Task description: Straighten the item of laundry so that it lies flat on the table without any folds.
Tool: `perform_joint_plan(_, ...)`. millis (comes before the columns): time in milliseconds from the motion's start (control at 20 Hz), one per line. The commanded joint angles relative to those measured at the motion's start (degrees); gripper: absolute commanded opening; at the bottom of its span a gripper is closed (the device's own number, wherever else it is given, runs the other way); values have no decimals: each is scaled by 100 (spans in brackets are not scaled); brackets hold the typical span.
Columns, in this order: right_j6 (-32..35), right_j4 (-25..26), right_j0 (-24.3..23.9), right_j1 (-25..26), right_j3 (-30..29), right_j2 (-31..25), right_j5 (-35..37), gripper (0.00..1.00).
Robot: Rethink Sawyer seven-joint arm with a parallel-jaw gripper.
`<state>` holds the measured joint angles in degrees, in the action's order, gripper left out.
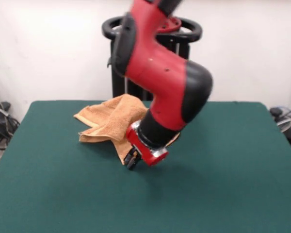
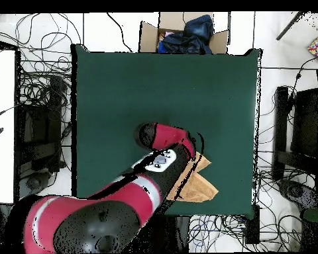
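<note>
The orange-tan towel (image 1: 114, 119) lies crumpled and folded on the green table (image 1: 223, 184), towards the far side near the pedestal. One pointed corner of it reaches down to my gripper (image 1: 132, 159). The gripper sits low over the table at that corner, tilted and touching or nearly touching the cloth; I cannot see whether it holds it. In the overhead view the towel (image 2: 203, 184) shows partly from under the arm near the table's (image 2: 122, 86) bottom edge. The gripper is hidden there by the red arm (image 2: 165, 142).
The black pedestal (image 1: 184, 34) stands behind the table. In the overhead view a cardboard box with dark cloth (image 2: 185, 33) sits past the table's top edge. Cables (image 2: 42, 92) and black stands (image 2: 294, 139) line both sides.
</note>
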<state>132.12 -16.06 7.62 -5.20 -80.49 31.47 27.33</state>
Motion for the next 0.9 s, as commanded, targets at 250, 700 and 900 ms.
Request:
perform_joint_plan(250, -228, -274, -960, 209, -185, -2487, 1683, 0)
perform_joint_plan(700, -210, -3, -1115, 76, -251, -2683, 1833, 0)
perform_joint_plan(900, -29, 115, -945, 39, -231, -2522, 1534, 0)
